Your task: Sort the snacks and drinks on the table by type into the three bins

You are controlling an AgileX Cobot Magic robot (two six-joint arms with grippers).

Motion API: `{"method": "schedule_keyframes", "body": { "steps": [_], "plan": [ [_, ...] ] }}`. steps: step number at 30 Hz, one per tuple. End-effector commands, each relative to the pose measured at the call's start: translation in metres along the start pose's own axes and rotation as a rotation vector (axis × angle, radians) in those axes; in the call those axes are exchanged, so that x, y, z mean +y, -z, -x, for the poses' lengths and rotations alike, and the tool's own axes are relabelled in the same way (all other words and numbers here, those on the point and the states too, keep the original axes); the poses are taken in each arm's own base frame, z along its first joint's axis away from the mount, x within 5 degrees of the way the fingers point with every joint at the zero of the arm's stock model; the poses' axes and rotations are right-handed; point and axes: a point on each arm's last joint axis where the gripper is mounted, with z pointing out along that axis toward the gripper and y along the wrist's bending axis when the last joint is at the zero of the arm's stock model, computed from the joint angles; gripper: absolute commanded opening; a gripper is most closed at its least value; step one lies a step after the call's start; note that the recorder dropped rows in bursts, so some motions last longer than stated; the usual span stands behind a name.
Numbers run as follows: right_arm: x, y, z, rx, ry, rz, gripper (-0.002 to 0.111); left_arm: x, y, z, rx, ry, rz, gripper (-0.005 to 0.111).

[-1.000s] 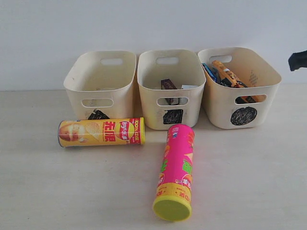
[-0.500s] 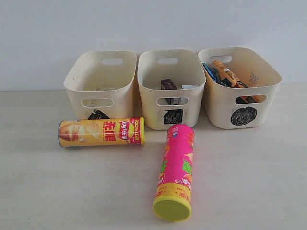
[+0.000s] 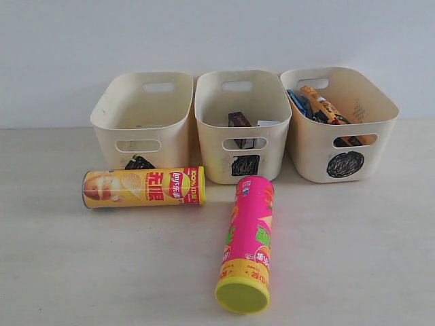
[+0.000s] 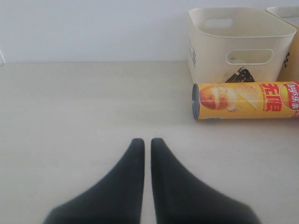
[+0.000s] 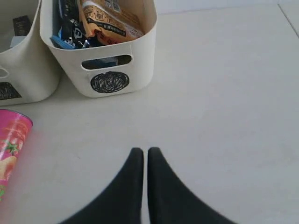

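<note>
The left jaws are pressed together tip to tip, pinching nothing, and the right jaws are the same. Each pair hangs over the tabletop well apart from any snack, and neither arm shows in the exterior view.

The drinks look sorted: a purple carton and a white carton stand in the middle bin. The snack bags, blue and orange, fill the right bin. The left bin appears to hold nothing, so the two chip tubes likely belong there.

The yellow tube lies on its side just in front of the left bin, running along the bin's front wall. The pink tube lies in front of the middle bin with its lid turned toward the exterior camera.

The step in hand seems to be the right arm drawing back, empty; still to come is the reach for a tube — the yellow one suits the left arm, since it sits in that wrist view. To do it well:

- Spread the jaws wide before coming down, because the tube is broad and round.
- Close across its middle, square to its length, so it neither rolls away nor tips when lifted.
- Come from above, as the bin wall stands close behind it.
- Raise it clear of the rim, then lay it along the bin's longer side.
</note>
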Motion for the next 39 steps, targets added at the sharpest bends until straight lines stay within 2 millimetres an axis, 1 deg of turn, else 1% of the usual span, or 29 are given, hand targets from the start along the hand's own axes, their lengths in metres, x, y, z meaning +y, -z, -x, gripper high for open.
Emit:
{"method": "schedule_keyframes", "body": {
  "steps": [1, 7, 9, 12, 18, 23, 26, 29, 31, 34, 39],
  "plan": [
    [-0.004, 0.014, -0.033, -0.071, 0.0, 0.016, 0.0, 0.0, 0.001, 0.003, -0.021, 0.015, -0.002, 0.004],
    [-0.011, 0.035, -0.085, -0.185, -0.01, 0.035, 0.0, 0.0, 0.001, 0.003, -0.021, 0.015, -0.002, 0.004],
    [-0.012, 0.04, -0.096, -0.22, -0.014, 0.04, 0.0, 0.0, 0.001, 0.003, -0.021, 0.015, -0.002, 0.004],
    [-0.014, 0.043, -0.106, -0.251, -0.013, 0.044, 0.0, 0.0, 0.001, 0.003, -0.021, 0.015, -0.002, 0.004],
    [-0.015, 0.042, -0.116, -0.256, -0.017, 0.046, 0.0, 0.0, 0.001, 0.003, -0.021, 0.015, -0.002, 0.004],
    [-0.014, 0.041, -0.117, -0.256, -0.03, 0.055, 0.0, 0.0, 0.001, 0.003, -0.021, 0.015, -0.002, 0.004],
    [-0.014, 0.047, -0.119, -0.289, -0.018, 0.061, 0.0, 0.0, 0.001, 0.003, -0.021, 0.015, -0.002, 0.004],
    [-0.013, 0.05, -0.126, -0.328, 0.031, 0.088, 0.0, 0.0, 0.001, 0.003, -0.021, 0.015, -0.002, 0.004],
    [-0.012, 0.049, -0.134, -0.346, 0.072, 0.099, 0.0, 0.0, 0.001, 0.003, -0.021, 0.015, -0.002, 0.004],
    [-0.013, 0.047, -0.144, -0.392, 0.068, 0.104, 0.0, 0.0, 0.001, 0.003, -0.021, 0.015, -0.002, 0.004],
    [-0.014, 0.043, -0.149, -0.395, 0.083, 0.1, 0.0, 0.0, 0.001, 0.003, -0.021, 0.015, -0.002, 0.004]
  ]
}}
